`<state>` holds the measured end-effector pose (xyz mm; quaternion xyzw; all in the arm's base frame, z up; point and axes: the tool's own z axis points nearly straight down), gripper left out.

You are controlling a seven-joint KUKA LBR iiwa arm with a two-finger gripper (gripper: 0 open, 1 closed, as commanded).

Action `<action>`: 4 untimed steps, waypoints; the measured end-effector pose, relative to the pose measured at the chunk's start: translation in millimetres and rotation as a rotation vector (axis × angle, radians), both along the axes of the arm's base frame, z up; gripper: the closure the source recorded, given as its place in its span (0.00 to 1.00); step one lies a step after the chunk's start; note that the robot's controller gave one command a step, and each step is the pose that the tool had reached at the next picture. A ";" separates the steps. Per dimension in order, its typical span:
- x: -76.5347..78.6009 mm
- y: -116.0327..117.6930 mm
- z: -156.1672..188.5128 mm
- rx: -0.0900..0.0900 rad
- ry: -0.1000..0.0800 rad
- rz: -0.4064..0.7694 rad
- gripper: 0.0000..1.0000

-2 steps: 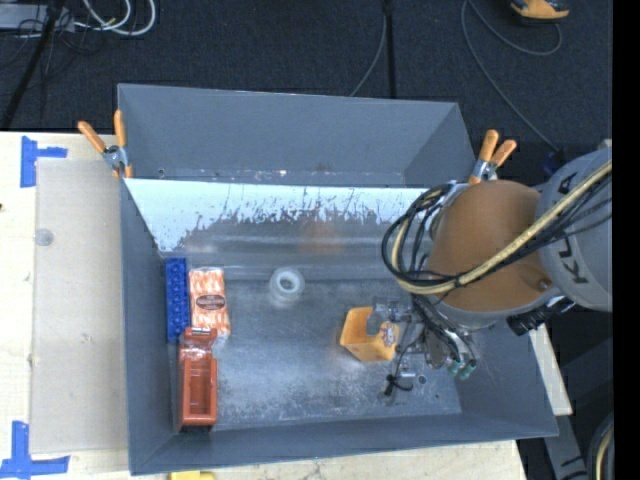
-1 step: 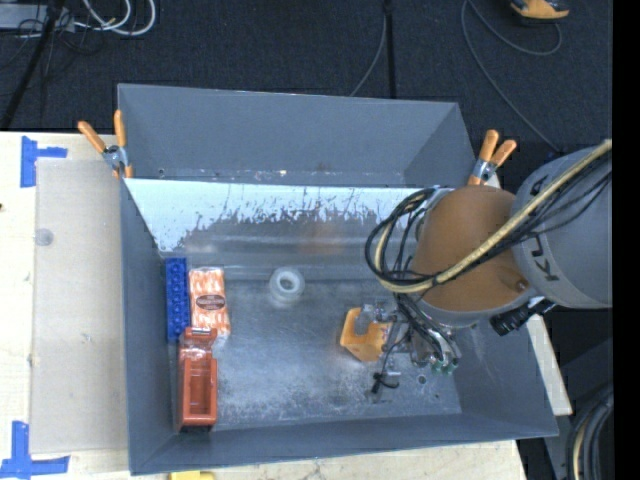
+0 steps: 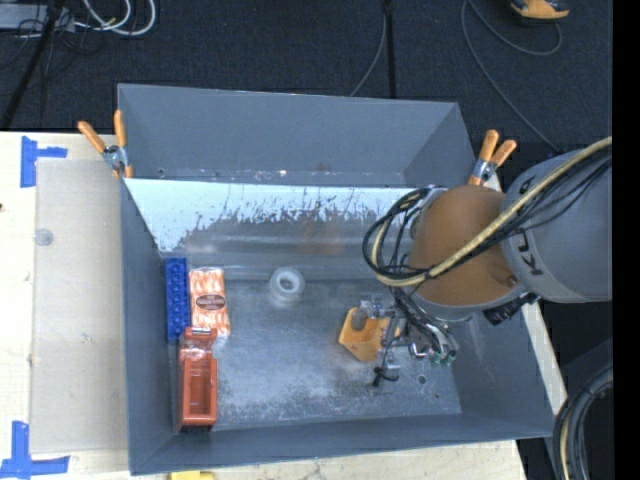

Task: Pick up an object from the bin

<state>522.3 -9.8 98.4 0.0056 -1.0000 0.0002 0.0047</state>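
I am hanging my jaws beside the orange block [image 3: 358, 335], near right; spread or pinching, I cannot tell; lifting remains.

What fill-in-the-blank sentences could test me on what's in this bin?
1. The long studded brick by the left wall of the bin is ____ in colour.
2. The thing lying nearest the end effector is an ____ chunk.
3. The clear thing on the middle of the floor is shaped like a ____.
Missing words: blue; orange; ring.
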 end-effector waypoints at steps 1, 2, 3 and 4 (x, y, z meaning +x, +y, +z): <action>27.4 -16.1 -21.0 0.010 -0.006 -0.034 1.00; 27.4 -16.2 -21.1 0.010 -0.006 -0.035 1.00; 52.3 -35.2 100.4 0.013 -0.011 0.586 1.00; 51.4 -35.4 98.9 0.015 -0.008 0.584 1.00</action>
